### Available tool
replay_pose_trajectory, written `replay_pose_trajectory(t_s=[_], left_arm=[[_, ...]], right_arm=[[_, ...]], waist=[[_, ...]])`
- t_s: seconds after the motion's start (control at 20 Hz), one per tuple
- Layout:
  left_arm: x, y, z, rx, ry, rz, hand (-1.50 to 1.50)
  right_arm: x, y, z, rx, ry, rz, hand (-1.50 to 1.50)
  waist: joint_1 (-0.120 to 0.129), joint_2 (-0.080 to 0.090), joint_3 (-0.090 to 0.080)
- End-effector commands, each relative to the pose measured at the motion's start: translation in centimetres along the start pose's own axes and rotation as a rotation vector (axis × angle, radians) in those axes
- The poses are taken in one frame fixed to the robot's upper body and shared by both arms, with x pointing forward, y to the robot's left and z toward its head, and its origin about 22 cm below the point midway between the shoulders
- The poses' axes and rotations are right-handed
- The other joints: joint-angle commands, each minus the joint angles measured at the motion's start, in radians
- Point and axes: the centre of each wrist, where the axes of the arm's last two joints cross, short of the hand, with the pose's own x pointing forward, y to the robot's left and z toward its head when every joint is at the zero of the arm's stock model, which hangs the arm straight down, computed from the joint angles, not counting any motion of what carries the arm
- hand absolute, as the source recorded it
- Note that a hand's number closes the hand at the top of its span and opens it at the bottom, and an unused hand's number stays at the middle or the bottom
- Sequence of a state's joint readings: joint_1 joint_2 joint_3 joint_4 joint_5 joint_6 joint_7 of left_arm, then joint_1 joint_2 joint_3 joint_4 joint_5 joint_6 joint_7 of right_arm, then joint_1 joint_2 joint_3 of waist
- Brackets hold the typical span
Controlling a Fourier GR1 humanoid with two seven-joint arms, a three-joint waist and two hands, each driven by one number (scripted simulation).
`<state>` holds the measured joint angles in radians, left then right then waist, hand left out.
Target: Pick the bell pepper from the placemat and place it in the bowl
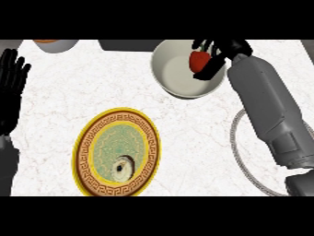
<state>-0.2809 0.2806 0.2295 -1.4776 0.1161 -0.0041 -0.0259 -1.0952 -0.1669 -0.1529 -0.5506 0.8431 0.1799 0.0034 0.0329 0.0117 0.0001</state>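
Right hand (229, 47) curled round the red bell pepper (200, 60), the robot holds it within the rim of the white bowl (173, 76) at the far side of the marble worktop (64, 101). The round placemat (235, 133) lies under the right forearm. Pick and carry look done, and only the release appears left. The left hand (3, 87) rests open at the left edge.

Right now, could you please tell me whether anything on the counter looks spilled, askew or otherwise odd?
Nothing stands out. The right hand curls its fingers round the pepper over the bowl, the plate lies flat with nothing spilled around it, and the left hand rests open at the left edge.
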Motion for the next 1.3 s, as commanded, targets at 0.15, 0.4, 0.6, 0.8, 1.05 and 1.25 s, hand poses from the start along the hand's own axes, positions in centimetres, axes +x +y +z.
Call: replay_pose_trajectory(t_s=[0.15, 0.4, 0.6, 0.8, 1.05, 1.25], left_arm=[[0.8, -1.8, -0.4, -0.012, -0.005, 0.003, 0.00], [0.8, 0.2, 0.0, -0.026, -0.007, -0.006, 0.00], [0.8, -0.4, 0.7, -0.009, 0.001, 0.004, 0.00], [-1.1, -1.7, 1.2, -0.002, 0.016, 0.004, 0.00], [0.5, 0.6, 1.0, 0.011, 0.011, -0.008, 0.00], [-0.2, -0.5, 0.2, -0.010, 0.006, 0.006, 0.00]], right_arm=[[-0.9, 4.7, -0.6, -0.017, -0.012, -0.267, -1.50], [-3.0, 3.0, -0.1, -0.208, -0.069, -0.412, -1.50], [-5.3, 1.2, 0.5, -0.393, -0.071, -0.477, -1.50], [-8.2, -1.2, 1.6, -0.492, -0.024, -0.553, -1.50], [-13.0, -6.5, 4.5, -0.535, 0.006, -0.647, -1.50], [-18.6, -7.3, 8.2, -0.560, -0.009, -0.695, -1.50]], waist=[[0.011, 0.005, 0.001], [0.009, 0.004, 0.001], [0.012, 0.004, 0.001], [-0.003, 0.004, 0.001], [0.000, 0.002, 0.001], [0.002, 0.013, 0.003]])
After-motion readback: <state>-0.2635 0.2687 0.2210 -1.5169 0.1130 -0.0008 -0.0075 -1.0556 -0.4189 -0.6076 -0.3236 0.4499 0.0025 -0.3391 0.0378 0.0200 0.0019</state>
